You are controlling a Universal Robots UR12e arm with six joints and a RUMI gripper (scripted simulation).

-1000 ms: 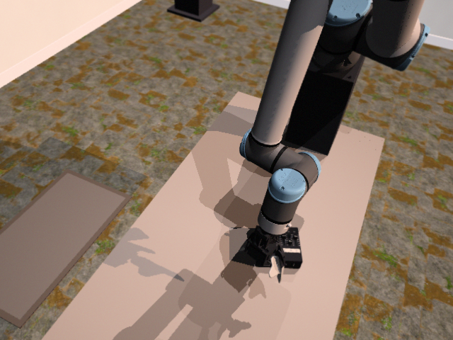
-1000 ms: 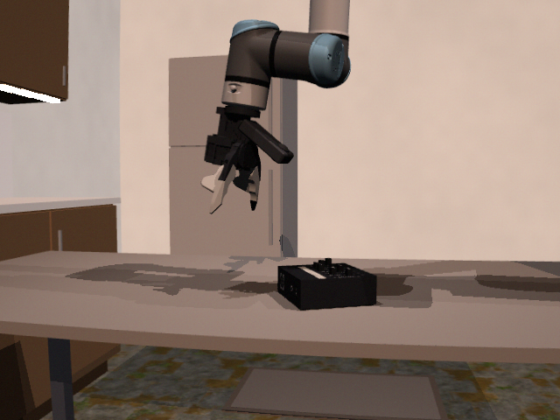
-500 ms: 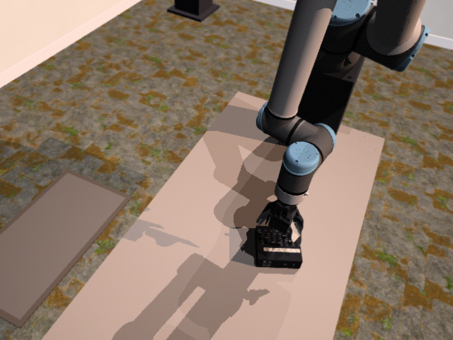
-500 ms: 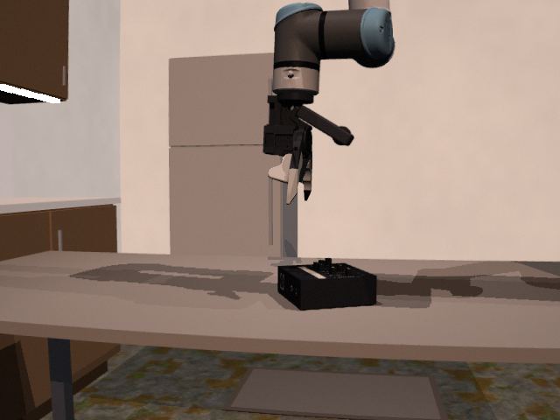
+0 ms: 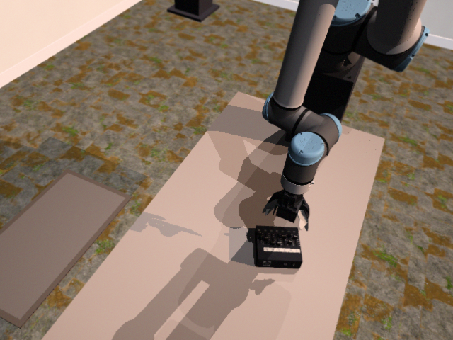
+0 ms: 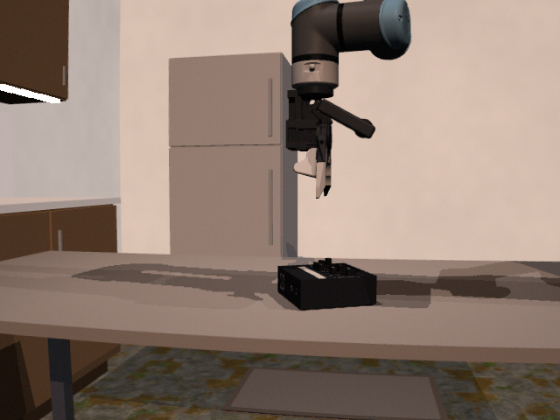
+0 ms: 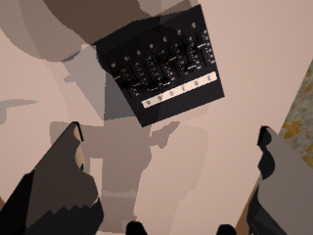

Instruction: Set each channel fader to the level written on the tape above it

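Bench (image 5: 182,292) of pale pinkish-tan carries a small black lighting desk (image 5: 277,246), which rests flat near one long edge, well in from either end. In the wrist view the desk (image 7: 161,69) sits tilted across the upper middle of the picture, showing a row of fader slots with dark caps at differing heights along their tracks; their exact levels are too small to read. A strip of light tape (image 7: 179,90) runs along one side of the fader row, with marks on it that cannot be made out. Which fader is the master cannot be told.

The gripper (image 6: 322,180) hangs well above the desk in the exterior view, pointing down, with clear air between it and the fader caps. From the top view the gripper (image 5: 287,214) lies just beside the desk's far edge rather than squarely over it. The jaws stand wide apart and hold nothing; in the wrist view the two dark fingers frame the lower corners with only bench surface between them.

A tall fridge (image 6: 226,153) stands against the wall behind the bench. On the mottled floor (image 5: 110,91) lies a brown mat (image 5: 54,241), well apart from the bench.
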